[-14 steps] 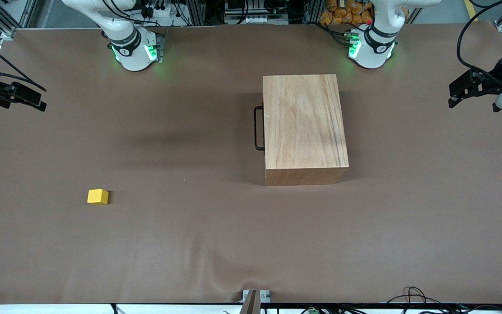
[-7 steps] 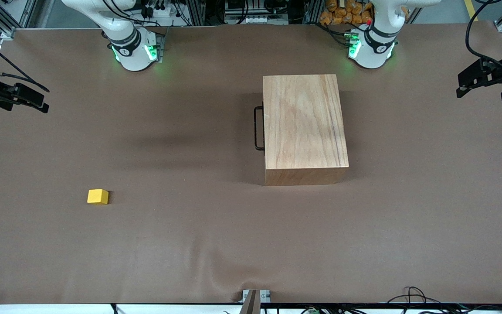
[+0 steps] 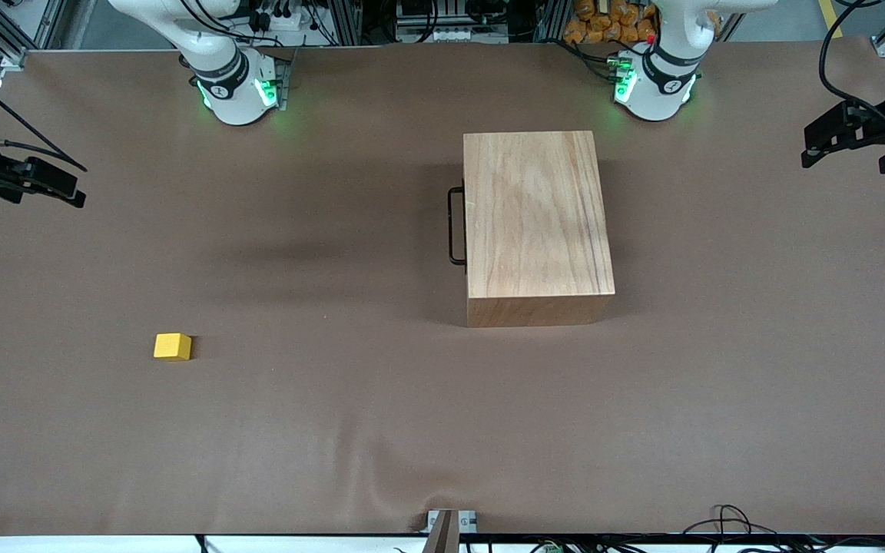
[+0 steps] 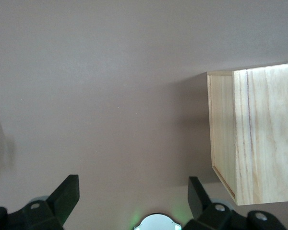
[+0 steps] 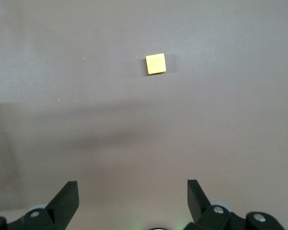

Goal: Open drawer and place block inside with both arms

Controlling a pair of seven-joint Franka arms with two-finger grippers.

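The table (image 3: 381,430) is a wide brown sheet, and most of it is bare. The wooden box (image 3: 535,223) stands a little to the right of the frame's centre in the front view, closer to my left arm's base (image 3: 654,88). Its drawer is closed, and only the black handle (image 3: 455,226) sticks out of the side that faces my right arm's end of the table. In front of that handle there is much open room. The yellow block (image 3: 172,346) lies alone in the lower left part of the frame, nearer to the camera than the box and well apart from it.

Compared with a second ago, my left gripper (image 3: 834,138) has risen a little toward the upper right corner of the frame. My right gripper (image 3: 47,184) has shifted only slightly at the left edge. The box and the block have not moved.

My right gripper hangs in the air over the table's edge at the right arm's end, and its fingers (image 5: 67,199) stand wide apart with nothing between them. Its wrist view shows the block (image 5: 155,63) on the cloth below. My left gripper hangs over the left arm's end of the table. Its fingers (image 4: 67,196) are also apart and hold nothing, with one corner of the box (image 4: 254,134) in its wrist view.
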